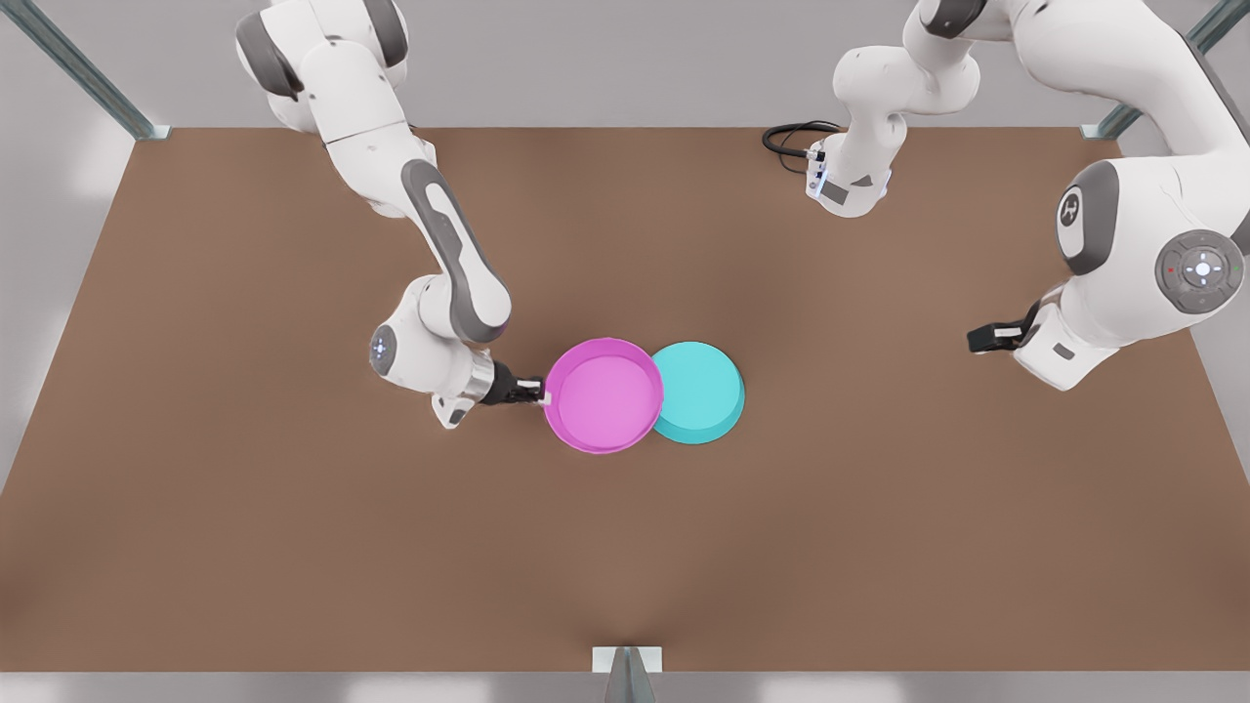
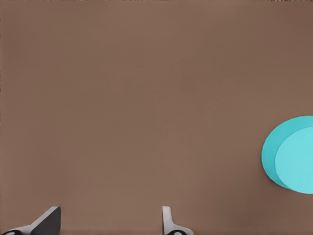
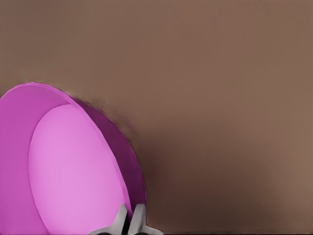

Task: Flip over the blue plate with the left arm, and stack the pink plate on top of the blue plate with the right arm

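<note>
The pink plate sits open side up at mid-table, its lighter inside showing. My right gripper, on the arm at the front view's left, is shut on the rim on the front view's left side. In the right wrist view the gripper pinches the pink plate's wall. The blue plate lies just to the front view's right with its flat base up, and the pink plate overlaps its left edge. My left gripper waits far off at the front view's right, open, with the blue plate off to one side.
The brown table spreads wide around both plates. A black cable loops at the back near an arm's base. Metal posts stand at the back corners, and a bracket sits at the front edge.
</note>
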`<state>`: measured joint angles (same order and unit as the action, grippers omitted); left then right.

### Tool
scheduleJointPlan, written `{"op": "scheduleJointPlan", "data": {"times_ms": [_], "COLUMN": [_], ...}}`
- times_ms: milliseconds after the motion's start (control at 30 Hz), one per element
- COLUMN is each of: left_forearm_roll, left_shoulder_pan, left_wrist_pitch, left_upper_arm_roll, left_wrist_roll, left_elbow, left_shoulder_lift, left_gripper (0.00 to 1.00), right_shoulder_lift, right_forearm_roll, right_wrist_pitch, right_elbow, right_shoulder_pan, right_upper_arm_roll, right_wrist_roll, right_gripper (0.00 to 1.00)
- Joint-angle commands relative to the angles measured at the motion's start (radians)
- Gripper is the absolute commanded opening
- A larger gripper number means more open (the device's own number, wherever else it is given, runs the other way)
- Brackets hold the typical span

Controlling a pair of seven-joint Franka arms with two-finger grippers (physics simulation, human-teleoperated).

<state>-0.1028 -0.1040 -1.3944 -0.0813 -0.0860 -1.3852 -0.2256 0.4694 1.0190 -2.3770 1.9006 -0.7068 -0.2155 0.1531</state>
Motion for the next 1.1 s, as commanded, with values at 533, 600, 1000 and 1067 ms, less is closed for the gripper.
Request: {"op": "scheduleJointPlan", "data": {"times_ms": [533, 600, 1000, 1067], "left_forearm_roll": [0.000, 0.000, 0.018, 0.017], "left_shoulder_pan": [0.000, 0.000, -0.005, -0.011], "left_wrist_pitch": [-0.009, -0.011, -0.009, -0.009], "left_upper_arm_roll": [-0.025, -0.026, -0.015, -0.015], "left_wrist_roll": [0.012, 0.012, 0.014, 0.014], "left_elbow": [-0.002, -0.002, 0.008, 0.008], "left_shoulder_lift": [-0.005, -0.011, -0.008, -0.003], "left_gripper": [1.00, 1.00, 1.00, 1.00], "right_shoulder_lift": [0.090, 0.077, -0.362, -0.267], "right_forearm_roll": [0.156, 0.154, -1.007, -0.996], "right_wrist_pitch": [-0.169, -0.165, 0.456, 0.668], "right_elbow": [-0.049, -0.046, -0.146, -0.379], "right_shoulder_pan": [-0.306, -0.306, 0.372, 0.533], "right_upper_arm_roll": [-0.087, -0.088, 0.064, 0.082], "right_wrist_roll": [-0.172, -0.172, -0.053, -0.052], "right_gripper": [1.00, 1.00, 1.00, 1.00]}}
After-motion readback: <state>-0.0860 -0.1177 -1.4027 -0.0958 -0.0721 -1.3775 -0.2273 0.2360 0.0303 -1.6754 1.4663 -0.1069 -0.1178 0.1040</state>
